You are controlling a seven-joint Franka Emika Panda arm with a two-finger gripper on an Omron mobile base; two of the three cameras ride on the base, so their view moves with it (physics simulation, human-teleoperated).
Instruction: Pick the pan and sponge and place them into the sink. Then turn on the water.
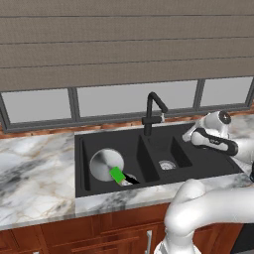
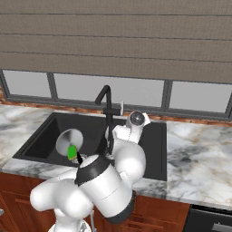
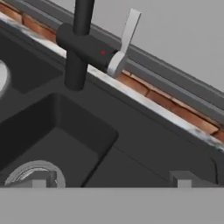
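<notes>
With the round silver-grey metal pan [image 1: 106,164] and small green sponge [image 1: 117,174] lying in the matte black sink's [image 1: 79,163] larger basin, I am hovering my gripper [image 1: 187,136], fingers spread and empty. I am facing the silver lever [image 3: 124,43] on the black gooseneck faucet [image 1: 153,113]; a square push should work best.

Rendered scene, evenly and softly lit; no single light source can be made out. Window panes [image 1: 134,96] read as flat pale grey, no glare. The marble counter [image 1: 34,168] is bright and free of hard cast shadows. The black sink [image 1: 149,149] is the darkest zone; basin walls separate only by faint shading. The pan [image 1: 105,163] shows a mild sheen, and the sponge [image 1: 117,174] stays saturated green. Both base views are sharp with slightly jagged edges. The hand view is sharp and clear throughout, with the faucet lever [image 3: 124,41] a smooth pale highlight. No edge distortion is noticeable.
</notes>
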